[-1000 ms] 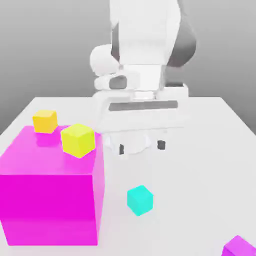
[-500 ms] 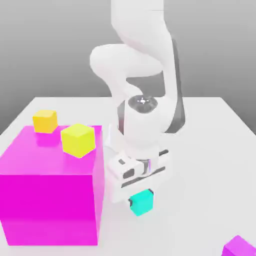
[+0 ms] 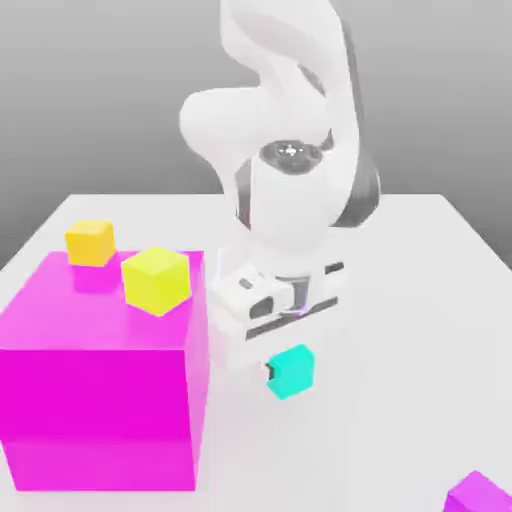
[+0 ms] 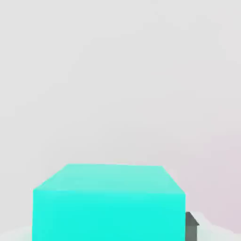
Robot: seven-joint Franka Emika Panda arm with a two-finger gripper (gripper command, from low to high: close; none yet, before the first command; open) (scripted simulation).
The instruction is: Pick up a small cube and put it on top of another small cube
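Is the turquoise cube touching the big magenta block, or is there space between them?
Apart. The exterior view shows pale background between the turquoise cube and the right side of the magenta block.

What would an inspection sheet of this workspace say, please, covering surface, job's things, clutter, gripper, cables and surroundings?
Surface: pale, plain table.
Job's things: turquoise cube at the gripper; yellow cube and orange cube on the big magenta block.
Clutter: small magenta cube at the near edge of the exterior view, on its right.
Gripper: closed on the turquoise cube.
Cables: nothing seen.
Surroundings: plain grey backdrop.
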